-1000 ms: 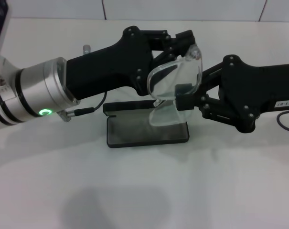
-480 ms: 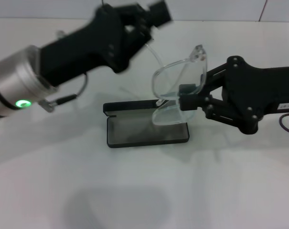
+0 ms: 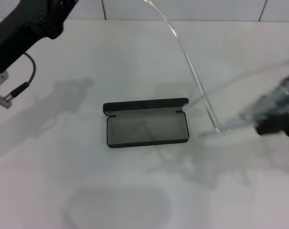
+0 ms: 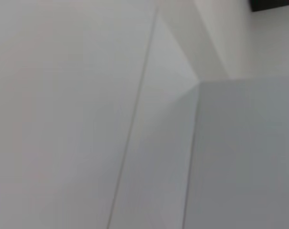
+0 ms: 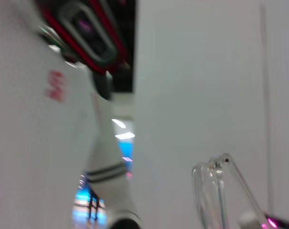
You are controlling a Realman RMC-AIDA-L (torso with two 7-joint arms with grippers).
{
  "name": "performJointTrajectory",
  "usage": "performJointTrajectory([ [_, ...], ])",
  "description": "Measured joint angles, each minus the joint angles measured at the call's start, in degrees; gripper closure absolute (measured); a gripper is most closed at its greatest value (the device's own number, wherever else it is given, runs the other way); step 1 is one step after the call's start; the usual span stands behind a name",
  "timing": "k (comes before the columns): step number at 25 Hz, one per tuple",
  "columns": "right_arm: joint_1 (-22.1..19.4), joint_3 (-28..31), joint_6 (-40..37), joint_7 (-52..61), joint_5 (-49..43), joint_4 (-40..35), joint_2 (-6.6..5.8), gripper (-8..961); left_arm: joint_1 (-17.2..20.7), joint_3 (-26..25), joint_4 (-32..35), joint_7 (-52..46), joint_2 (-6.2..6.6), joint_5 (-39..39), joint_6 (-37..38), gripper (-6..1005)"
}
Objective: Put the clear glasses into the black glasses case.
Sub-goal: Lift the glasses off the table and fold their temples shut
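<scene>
Head view: black glasses case point(image 3: 146, 124) lies open on the table point(image 3: 134, 191). My right gripper point(image 3: 278, 117) sits off its right end with the clear glasses point(image 3: 201, 95), one arm sticking up past the lid; can't tell its grip. Left gripper is visible at the top left. I'd fold that arm, then lower flat.

Right wrist view adds the hinge point(image 5: 218, 164) close up.

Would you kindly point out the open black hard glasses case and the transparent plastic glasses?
open black hard glasses case point(image 3: 146, 130), head view, grey lining inside.
transparent plastic glasses point(image 3: 192, 71), head view, long clear arm.
</scene>
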Motion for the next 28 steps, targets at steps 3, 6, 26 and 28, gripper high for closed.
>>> performJointTrajectory([
  [3, -0.1, -0.1, -2.9, -2.1, 1.5, 0.3, 0.14, 872, -0.4, 0.7, -1.4, -0.2, 0.01, 0.6, -0.1, 943],
  [6, 0.7, -1.1, -2.7, -2.9, 1.9, 0.5, 0.33, 872, -1.1, 3.8, -1.7, -0.1, -0.05, 1.3, 0.2, 943],
  [26, 9.1, -6.5, 4.3, -7.3, 2.3, 16.3, 0.31, 872, -3.5, 13.0, -0.8, 0.3, -0.38, -0.4, 4.7, 942],
  [28, 9.4, -6.5, 4.7, -7.3, 2.3, 17.0, 0.29, 872, -3.8, 13.7, -0.7, 0.4, -0.38, -0.5, 4.7, 942],
])
